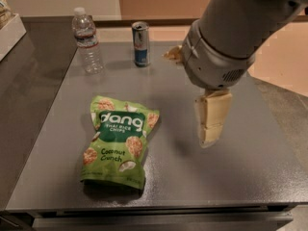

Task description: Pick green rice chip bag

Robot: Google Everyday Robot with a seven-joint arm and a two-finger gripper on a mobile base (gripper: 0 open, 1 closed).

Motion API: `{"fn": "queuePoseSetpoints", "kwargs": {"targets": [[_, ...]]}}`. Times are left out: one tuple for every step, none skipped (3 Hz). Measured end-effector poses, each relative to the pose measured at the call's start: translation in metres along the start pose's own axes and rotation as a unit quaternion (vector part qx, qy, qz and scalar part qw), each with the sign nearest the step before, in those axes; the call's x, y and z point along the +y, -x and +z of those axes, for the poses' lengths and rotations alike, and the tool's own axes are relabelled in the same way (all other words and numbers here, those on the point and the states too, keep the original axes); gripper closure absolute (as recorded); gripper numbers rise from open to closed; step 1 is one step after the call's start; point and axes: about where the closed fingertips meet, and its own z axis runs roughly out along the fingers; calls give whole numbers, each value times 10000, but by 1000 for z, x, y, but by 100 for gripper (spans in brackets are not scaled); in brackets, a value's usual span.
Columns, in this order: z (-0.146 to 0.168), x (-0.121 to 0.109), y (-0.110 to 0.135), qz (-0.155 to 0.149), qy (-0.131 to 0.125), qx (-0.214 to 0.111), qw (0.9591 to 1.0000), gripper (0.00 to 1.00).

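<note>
Camera view | pincer [210,139] right of green rice chip bag [118,143] | tabletop [175,170] between

Gripper [210,137], seemingly aloft, beside chip bag [118,146]

Crinkly glossy green rice chip bag [119,146], smooth end effector [210,137] above matt table [240,174]

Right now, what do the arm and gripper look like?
The arm is a light-grey tube ending in a bulbous grey wrist with a vent grille. The gripper, over the table right of the bag, is cream and blocky. No cables visible.
</note>
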Motion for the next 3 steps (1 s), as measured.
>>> {"fn": "queuePoseSetpoints", "kwargs": {"targets": [[19, -5, 43, -916, 73, -54, 9958, 0], [42, -2, 82, -1820, 246, -101, 9829, 0], [74, 5, 109, -2695, 598, -32, 9611, 0]]}}
